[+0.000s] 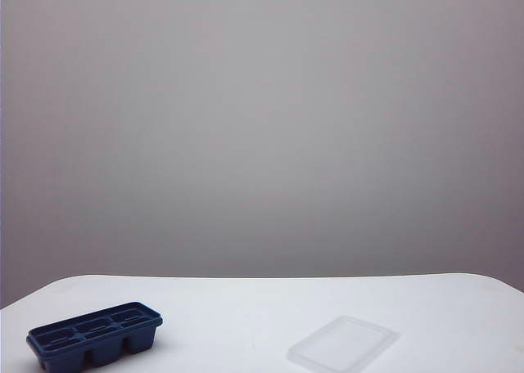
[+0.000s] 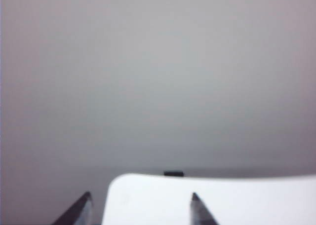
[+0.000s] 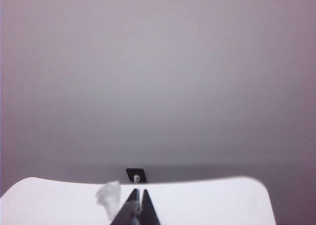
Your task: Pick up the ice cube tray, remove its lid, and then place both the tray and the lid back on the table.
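Note:
The dark navy ice cube tray (image 1: 96, 334) stands uncovered on the white table (image 1: 246, 307) at the front left, its compartments facing up. The frosted lid (image 1: 342, 344) lies flat on the table at the front right, well apart from the tray. Neither gripper appears in the exterior view. In the left wrist view my left gripper (image 2: 140, 205) is open, its fingertips wide apart over the table's corner (image 2: 247, 200) with nothing between them. My right gripper (image 3: 138, 194) is shut and empty above the table (image 3: 207, 200), with a pale blur just beside its tips.
A small dark bracket (image 3: 136, 175) sits at the table's far edge, also a dark spot (image 2: 173, 173) in the left wrist view. A plain grey wall (image 1: 262, 128) fills the background behind the table.

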